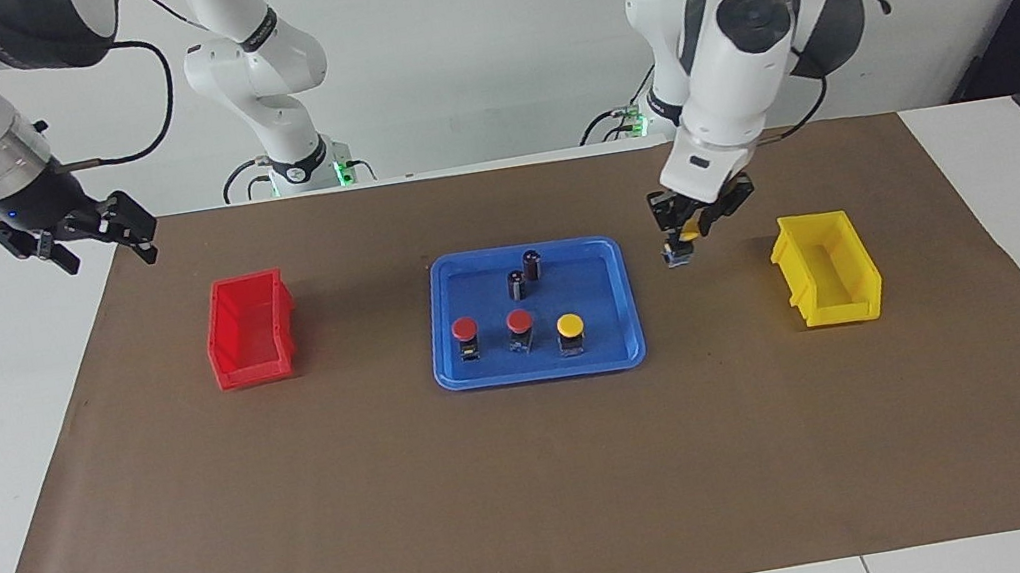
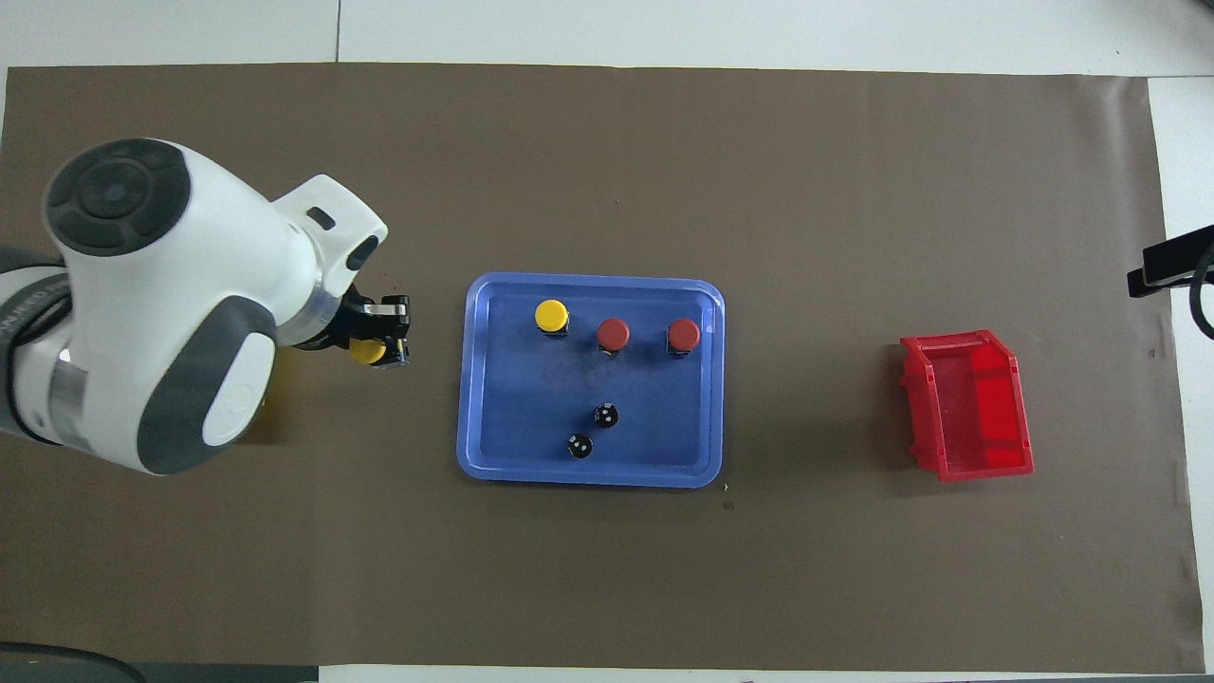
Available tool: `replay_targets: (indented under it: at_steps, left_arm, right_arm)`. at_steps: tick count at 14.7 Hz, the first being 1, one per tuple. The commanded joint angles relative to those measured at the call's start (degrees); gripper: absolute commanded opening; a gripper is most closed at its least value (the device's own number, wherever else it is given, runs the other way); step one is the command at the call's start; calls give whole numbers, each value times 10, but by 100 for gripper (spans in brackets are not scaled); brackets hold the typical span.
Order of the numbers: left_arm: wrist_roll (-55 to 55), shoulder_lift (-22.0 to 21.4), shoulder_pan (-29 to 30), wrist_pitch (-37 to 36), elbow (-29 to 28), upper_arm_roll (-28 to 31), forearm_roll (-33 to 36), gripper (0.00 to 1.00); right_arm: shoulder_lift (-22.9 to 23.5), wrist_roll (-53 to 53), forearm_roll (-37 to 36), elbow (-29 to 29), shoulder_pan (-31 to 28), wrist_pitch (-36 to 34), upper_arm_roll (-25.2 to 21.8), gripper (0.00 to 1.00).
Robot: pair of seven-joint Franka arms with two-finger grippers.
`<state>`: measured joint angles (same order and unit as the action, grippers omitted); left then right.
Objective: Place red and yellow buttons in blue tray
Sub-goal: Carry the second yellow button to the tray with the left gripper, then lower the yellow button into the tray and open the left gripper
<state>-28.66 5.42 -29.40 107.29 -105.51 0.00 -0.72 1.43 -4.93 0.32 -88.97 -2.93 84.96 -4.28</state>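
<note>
Left gripper [image 1: 691, 236] pinches a yellow button [image 1: 687, 240], apparently tilted, over the mat just beside the blue tray [image 1: 630, 309]; right gripper [image 1: 91, 240] spread, waiting.

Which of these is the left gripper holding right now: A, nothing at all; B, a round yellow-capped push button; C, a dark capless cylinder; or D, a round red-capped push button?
B: the left gripper is shut on a yellow-capped push button, up in the air between the small yellow plastic bin and the wide blue plastic tray.
</note>
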Motion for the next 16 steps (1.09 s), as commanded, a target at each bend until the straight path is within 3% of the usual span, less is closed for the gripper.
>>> replay_targets:
  at_steps: [1, 5, 8, 16]
  left_arm:
    - [-54, 43, -46, 18, 28, 11, 8, 4]
    - [-62, 98, -61, 64, 33, 11, 7, 4]
    - [-68, 149, -64, 71, 68, 12, 8, 4]
    - [-67, 151, -55, 88, 69, 16, 13, 4]
  right_arm:
    - [-25, -8, -8, -24, 12, -5, -9, 100]
    - [-33, -10, -8, -25, 7, -5, -5, 100]
    - [-33, -10, -7, -23, 7, -8, -5, 100]
    - [-34, -8, -8, -24, 14, -7, -3, 100]
